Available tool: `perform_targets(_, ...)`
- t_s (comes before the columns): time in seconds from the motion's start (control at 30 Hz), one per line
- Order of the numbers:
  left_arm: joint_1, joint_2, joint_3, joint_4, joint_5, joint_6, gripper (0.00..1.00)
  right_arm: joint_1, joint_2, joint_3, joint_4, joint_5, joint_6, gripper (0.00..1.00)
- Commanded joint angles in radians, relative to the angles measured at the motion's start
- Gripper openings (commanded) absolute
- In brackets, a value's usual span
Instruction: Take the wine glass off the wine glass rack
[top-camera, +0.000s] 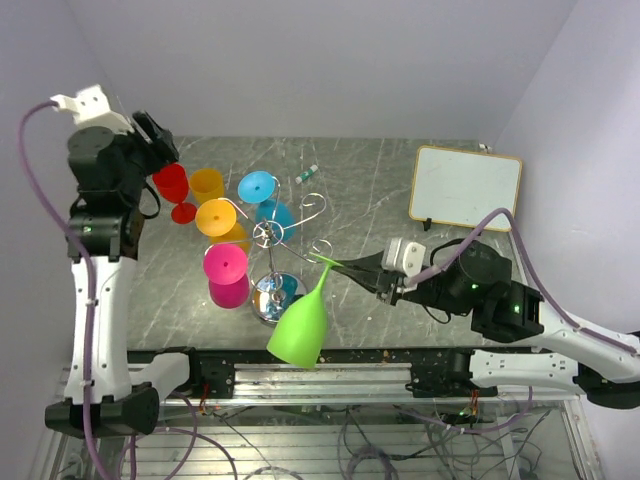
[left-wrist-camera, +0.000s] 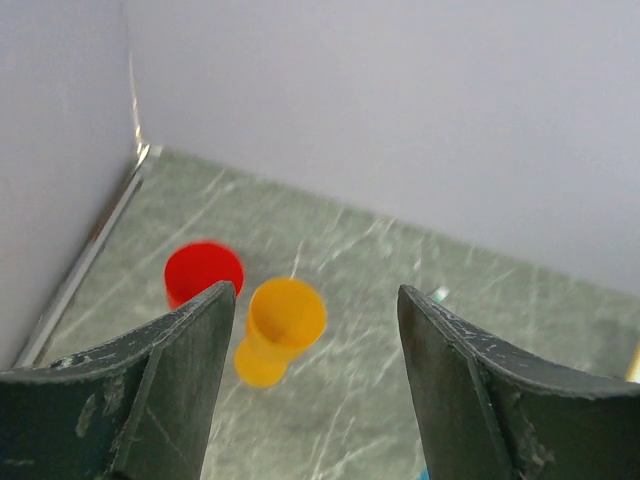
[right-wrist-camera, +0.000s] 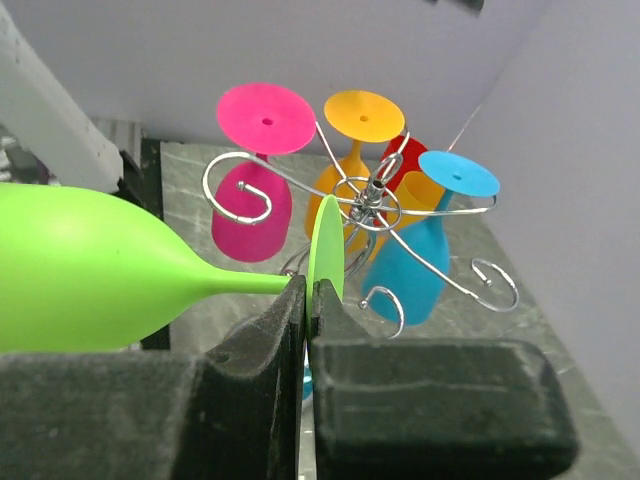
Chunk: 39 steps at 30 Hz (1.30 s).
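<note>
Left claw (left-wrist-camera: 315, 295) raised, spread wide, right claw (right-wrist-camera: 308, 292) raised, pinched shut

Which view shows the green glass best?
Top external: the whole green glass shows, tilted, bowl toward the near edge, foot gripped by the right pincer near the rack. The right wrist view shows stem and foot close up, but crops the bowl. The left wrist view does not show it.

Rack (top-camera: 268, 233) in both overhead, right wrist

Pale lilac walls (top-camera: 300, 60), grey marbled table (top-camera: 370, 200), small whiteboard (top-camera: 465, 188) far right
</note>
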Motion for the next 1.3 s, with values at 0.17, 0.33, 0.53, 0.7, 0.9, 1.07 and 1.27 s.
perform_targets(0.17, 0.0, 0.003, 0.405, -0.164, 0.33, -0.123, 0.77, 0.005, 0.005, 0.152, 0.03, 0.206, 0.312, 0.0)
perform_targets(0.33, -0.009, -0.007, 0.378, -0.052, 0.599, -0.29, 0.77, 0.005, -0.024, 0.094, 0.303, 0.508, 0.435, 0.0)
perform_targets(0.53, -0.035, -0.016, 0.223, 0.276, 0.835, -0.545, 0.73, 0.006, 0.052, 0.13, 0.346, 0.838, 0.495, 0.0)
perform_targets(0.7, -0.096, -0.019, 0.179, 0.328, 0.91, -0.592, 0.73, 0.004, 0.081, 0.127, 0.418, 0.81, 0.449, 0.0)
perform_targets(0.9, -0.144, -0.029, 0.175, 0.232, 0.961, -0.509, 0.72, 0.004, 0.172, 0.186, 0.43, 0.854, 0.41, 0.0)
perform_targets(1.07, -0.145, -0.061, 0.15, 0.169, 0.94, -0.459, 0.71, 0.002, 0.204, 0.195, 0.459, 0.864, 0.434, 0.0)
perform_targets(1.27, -0.145, -0.084, 0.117, 0.174, 0.938, -0.458, 0.69, 0.003, 0.216, 0.197, 0.483, 0.923, 0.433, 0.0)
